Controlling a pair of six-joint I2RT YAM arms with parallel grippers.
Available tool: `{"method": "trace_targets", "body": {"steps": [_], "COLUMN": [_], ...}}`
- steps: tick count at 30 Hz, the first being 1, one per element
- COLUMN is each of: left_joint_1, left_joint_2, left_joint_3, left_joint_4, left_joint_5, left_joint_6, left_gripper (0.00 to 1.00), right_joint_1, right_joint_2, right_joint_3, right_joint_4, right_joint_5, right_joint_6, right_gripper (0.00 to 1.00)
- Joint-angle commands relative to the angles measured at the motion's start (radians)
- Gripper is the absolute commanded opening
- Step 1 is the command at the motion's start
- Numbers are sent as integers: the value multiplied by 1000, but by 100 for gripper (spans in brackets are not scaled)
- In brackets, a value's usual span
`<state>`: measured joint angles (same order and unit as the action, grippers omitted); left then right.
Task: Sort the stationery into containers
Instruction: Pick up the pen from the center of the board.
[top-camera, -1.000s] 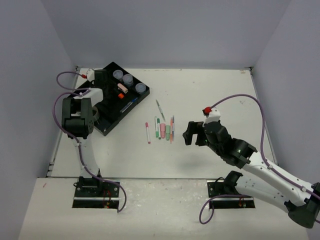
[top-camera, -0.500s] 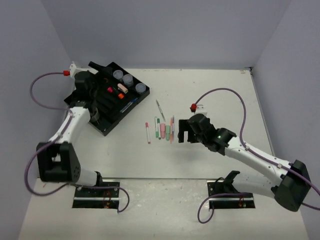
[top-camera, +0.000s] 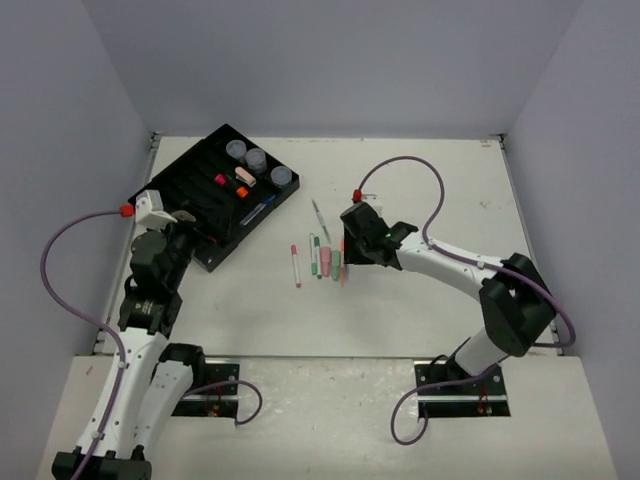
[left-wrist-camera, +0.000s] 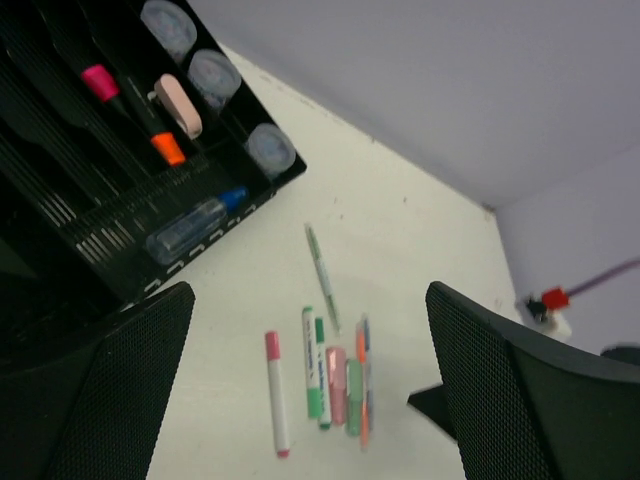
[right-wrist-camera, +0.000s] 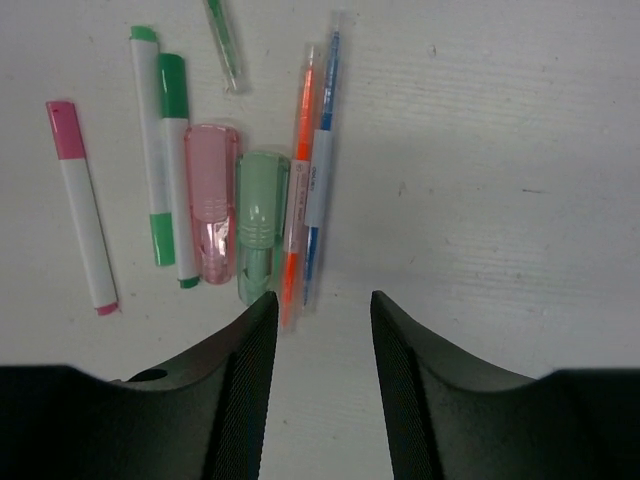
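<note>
Top view: the right gripper (top-camera: 348, 252) is low over the table (top-camera: 430, 180) at the right end of the loose pen row (top-camera: 320, 258), and the left gripper (top-camera: 178, 225) is by the near corner of the black tray (top-camera: 205, 165)

Left wrist: we see the jaws spread wide and holding nothing, tray at left, pens ahead

Right wrist: jaws partly open, with the near ends of the orange pen (right-wrist-camera: 303, 150) and blue pen (right-wrist-camera: 325, 150) just ahead of the gap, nothing clamped
</note>
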<state>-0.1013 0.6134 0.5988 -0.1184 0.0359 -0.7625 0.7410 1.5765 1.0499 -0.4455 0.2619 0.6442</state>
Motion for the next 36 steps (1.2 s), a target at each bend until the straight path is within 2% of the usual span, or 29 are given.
{"method": "trace_targets", "body": {"steps": [1,7,22,28,29,31,36], "left_joint_1": [-3,-5,-15,-15,-15,-15,-16], "left_joint_2": [-64,-108,-115,-105,-101,-89,-35], "left_joint_3": [85,204,180,187,186,179,113], "left_joint_4": [-232,-413,-400,-400,-393,-371,-230], "left_joint_5": [139,73,75,93,104,151,348], "left_joint_6": [188,362,377,382,380,364,261], "left_gripper": [100,100,100,100,100,100,100], "right_joint_1": [-26,-41,-52,-68,-68,-69,-69], "right_joint_2": [119,252,319,266,250,199,19], "right_joint_3": [98,161,153,81,71,44,5], "right_joint_4": [25,25,25,26,26,21,5], "right_joint_5": [-5,-30,-53,-27,-22,-9,7], "right_joint_6": [14,12,28,48,48,51,37], "right_gripper": [43,34,24,19,15,0,0]}}
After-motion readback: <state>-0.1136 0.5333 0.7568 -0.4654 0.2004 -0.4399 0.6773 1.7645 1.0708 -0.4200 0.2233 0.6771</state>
